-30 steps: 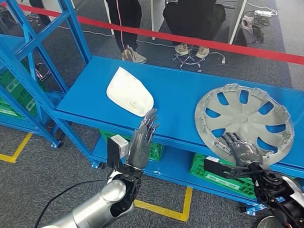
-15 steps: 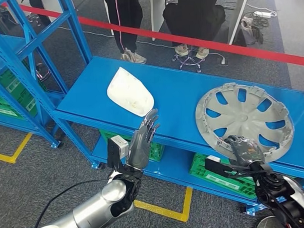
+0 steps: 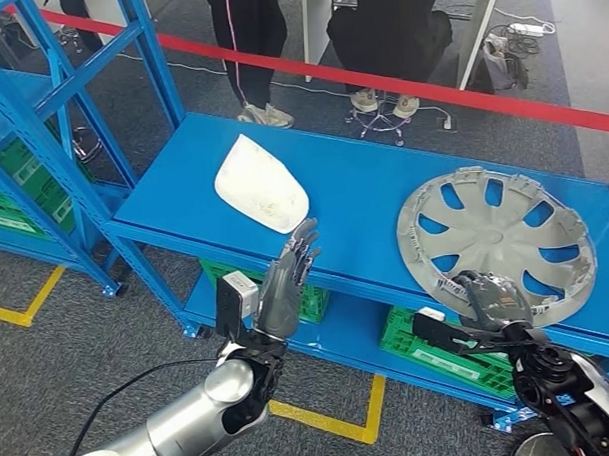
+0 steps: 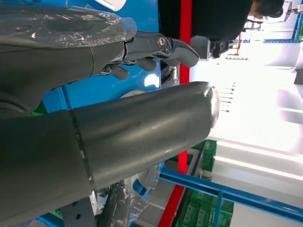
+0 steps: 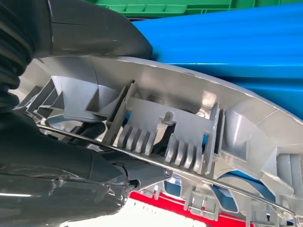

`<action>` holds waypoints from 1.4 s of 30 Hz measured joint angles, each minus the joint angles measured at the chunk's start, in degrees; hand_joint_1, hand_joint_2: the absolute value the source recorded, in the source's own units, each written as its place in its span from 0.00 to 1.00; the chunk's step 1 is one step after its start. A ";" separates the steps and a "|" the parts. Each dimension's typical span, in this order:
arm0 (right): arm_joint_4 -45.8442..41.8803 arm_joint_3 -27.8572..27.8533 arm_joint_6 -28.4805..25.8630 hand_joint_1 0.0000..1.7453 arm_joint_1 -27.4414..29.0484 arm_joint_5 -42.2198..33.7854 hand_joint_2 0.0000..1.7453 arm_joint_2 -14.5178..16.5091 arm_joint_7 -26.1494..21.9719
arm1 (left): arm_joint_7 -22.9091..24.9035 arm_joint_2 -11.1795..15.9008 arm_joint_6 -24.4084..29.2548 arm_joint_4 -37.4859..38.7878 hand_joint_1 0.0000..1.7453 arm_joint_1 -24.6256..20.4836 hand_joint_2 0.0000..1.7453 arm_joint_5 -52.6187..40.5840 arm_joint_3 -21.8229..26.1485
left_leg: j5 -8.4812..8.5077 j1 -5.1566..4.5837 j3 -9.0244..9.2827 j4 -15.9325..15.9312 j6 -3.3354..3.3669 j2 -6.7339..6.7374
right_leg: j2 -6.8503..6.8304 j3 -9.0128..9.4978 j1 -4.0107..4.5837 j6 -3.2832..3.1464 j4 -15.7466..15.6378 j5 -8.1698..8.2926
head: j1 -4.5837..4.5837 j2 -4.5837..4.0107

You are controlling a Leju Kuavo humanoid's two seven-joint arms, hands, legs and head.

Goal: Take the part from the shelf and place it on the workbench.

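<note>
Grey carpet with yellow floor markings is lying under a blue metal shelf (image 3: 346, 202), and behind it a red barrier tape (image 3: 433, 88) is running across the room, with people standing beyond it. We are noting green crates (image 3: 434, 349) sitting on the lower level of the shelf.

We are seeing two parts on the top level. A white moulded cover (image 3: 260, 185) is lying toward the shelf's left end, clear of the front edge. A silver wheel cover (image 3: 496, 243) is lying toward the right end, its near rim reaching the front edge and appearing tilted up there.

We are finding the right hand (image 3: 491, 300) gripping that near rim: in the head view its fingers are lying curled over the top of the rim, and in the right wrist view the thumb (image 5: 93, 30) and the darker fingers (image 5: 89, 130) are sitting on opposite faces of the ribbed underside of the part (image 5: 171, 123).

We are recording the left hand (image 3: 286, 284) as held upright in front of the shelf's front edge, just below the white cover, fingers spread and straight, touching nothing. The left wrist view is showing the same extended fingers (image 4: 161, 47) against the blue shelf.
</note>
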 joint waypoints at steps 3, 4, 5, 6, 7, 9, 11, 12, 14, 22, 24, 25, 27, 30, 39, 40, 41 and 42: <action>-0.28 -0.67 -0.32 1.00 0.21 -2.43 1.00 0.01 0.03 | -0.08 0.00 0.00 0.05 0.00 0.00 0.00 -0.09 0.00 | 0.00 0.00 0.00 0.00 0.00 -0.01 | 0.00 0.01 0.00 0.00 0.00 0.00 | 0.00 0.00; -0.51 -1.01 -0.46 1.00 0.30 -3.70 1.00 0.01 0.05 | -0.11 0.01 0.01 0.08 0.00 0.00 0.00 -0.11 0.01 | 0.00 0.00 0.00 0.00 0.00 -0.01 | 0.00 0.01 0.00 0.00 0.00 0.00 | 0.00 0.00; -0.90 -1.36 -0.62 1.00 0.36 -5.15 1.00 0.01 0.09 | -0.13 0.01 0.04 0.11 0.00 0.00 0.00 -0.13 0.01 | 0.00 0.00 0.00 0.00 0.00 -0.01 | -0.01 0.02 0.00 0.00 0.00 0.00 | 0.00 0.00; -1.49 -1.76 -0.81 1.00 0.43 -6.75 1.00 0.02 0.13 | -0.15 0.01 0.08 0.15 0.00 0.01 0.00 -0.13 0.02 | 0.00 0.00 -0.01 0.00 0.00 -0.01 | -0.01 0.02 0.01 0.00 0.00 0.00 | 0.00 0.00; -2.26 -2.22 -1.07 1.00 0.50 -8.55 1.00 0.02 0.16 | -0.17 0.01 0.17 0.18 0.00 0.03 0.00 -0.14 0.03 | 0.00 0.00 -0.01 0.00 0.00 -0.02 | -0.01 0.02 0.01 0.00 0.00 0.00 | 0.00 0.00; -4.00 -3.18 -1.69 1.00 0.59 -11.91 1.00 0.03 0.27 | -0.23 0.03 0.43 0.20 0.00 0.10 0.00 -0.15 0.05 | 0.00 0.00 -0.01 -0.01 0.00 -0.02 | -0.01 0.02 0.01 0.00 0.00 0.00 | 0.01 0.00; -6.14 -4.11 -2.53 1.00 0.61 -14.90 1.00 0.03 0.36 | -0.26 0.07 0.88 0.20 0.00 0.19 0.00 -0.16 0.07 | 0.00 0.00 -0.02 0.00 0.00 -0.03 | -0.01 0.03 0.02 0.00 0.01 0.00 | 0.01 0.00; -7.53 -4.55 -3.11 1.00 0.65 -16.41 1.00 0.03 0.32 | -0.27 0.08 1.20 0.20 0.00 0.25 0.00 -0.16 0.07 | 0.00 0.00 -0.02 0.00 0.00 -0.03 | -0.02 0.03 0.02 0.01 0.01 0.00 | 0.01 0.00; -11.04 -5.59 -4.63 1.00 0.88 -19.44 1.00 0.03 0.13 | -0.27 0.11 1.84 0.20 0.00 0.43 0.00 -0.23 0.07 | 0.00 -0.01 -0.04 0.00 0.00 -0.03 | -0.02 0.02 0.02 0.01 0.01 0.01 | 0.01 0.00; -23.50 -10.28 -7.87 1.00 1.88 -24.31 1.00 0.03 -0.23 | -0.14 0.16 2.13 0.20 0.00 0.95 0.00 -1.23 0.08 | -0.06 -0.01 -0.19 0.02 0.00 0.02 | 0.08 -0.13 0.00 0.01 0.01 0.00 | 0.00 0.00; -25.49 -11.03 -8.23 1.00 2.24 -24.80 1.00 0.03 -0.80 | -0.11 0.16 2.06 0.20 0.00 1.05 0.00 -1.33 0.09 | -0.06 -0.01 -0.23 0.01 0.00 0.01 | 0.07 -0.18 0.00 0.01 0.01 0.00 | -0.01 0.00; -26.53 -11.40 -8.46 1.00 2.39 -25.16 1.00 0.03 -1.22 | -0.09 0.16 2.03 0.20 0.00 1.08 0.00 -1.41 0.09 | -0.06 -0.01 -0.24 0.01 0.00 0.01 | 0.08 -0.20 0.01 0.01 0.01 0.00 | 0.00 0.00; -28.53 -12.03 -8.98 1.00 2.61 -26.08 1.00 0.03 -2.25 | -0.05 0.16 2.01 0.20 0.00 1.11 0.00 -1.58 0.10 | -0.06 -0.01 -0.26 -0.01 0.00 0.01 | 0.08 -0.21 0.01 0.00 0.02 -0.01 | 0.00 0.00; -31.90 -12.93 -10.40 1.00 2.97 -27.89 1.00 0.03 -4.58 | -0.05 0.16 1.91 0.20 0.00 1.21 0.00 -1.78 0.15 | -0.07 -0.01 -0.28 -0.03 0.00 0.01 | 0.07 -0.25 0.01 0.00 0.02 -0.02 | 0.00 0.00; -41.49 -14.88 -14.11 1.00 4.31 -30.85 1.00 0.23 -11.25 | -0.85 -0.30 1.28 0.35 0.00 1.40 0.00 -2.30 0.17 | -0.08 -0.01 -0.35 -0.06 -0.03 -0.01 | 0.05 -0.33 0.01 0.01 0.02 -0.06 | 0.00 0.00; -42.38 -15.02 -14.57 1.00 4.59 -31.45 1.00 0.27 -12.20 | -0.99 -0.37 1.40 0.38 0.00 1.43 0.00 -2.57 0.16 | -0.09 -0.01 -0.35 -0.07 -0.03 -0.01 | 0.05 -0.33 0.01 0.02 0.02 -0.06 | 0.00 0.00; -43.23 -15.13 -14.99 1.00 4.88 -31.96 1.00 0.28 -13.06 | -1.09 -0.43 1.58 0.40 0.00 1.45 0.00 -2.85 0.16 | -0.09 -0.01 -0.36 -0.07 -0.03 -0.01 | 0.05 -0.33 0.01 0.02 0.02 -0.06 | 0.00 0.00; -44.00 -15.22 -15.33 1.00 5.15 -32.31 1.00 0.30 -13.69 | -1.15 -0.48 1.74 0.42 0.00 1.48 0.00 -3.07 0.15 | -0.09 -0.01 -0.36 -0.07 -0.04 -0.01 | 0.06 -0.33 0.01 0.02 0.02 -0.06 | 0.00 0.00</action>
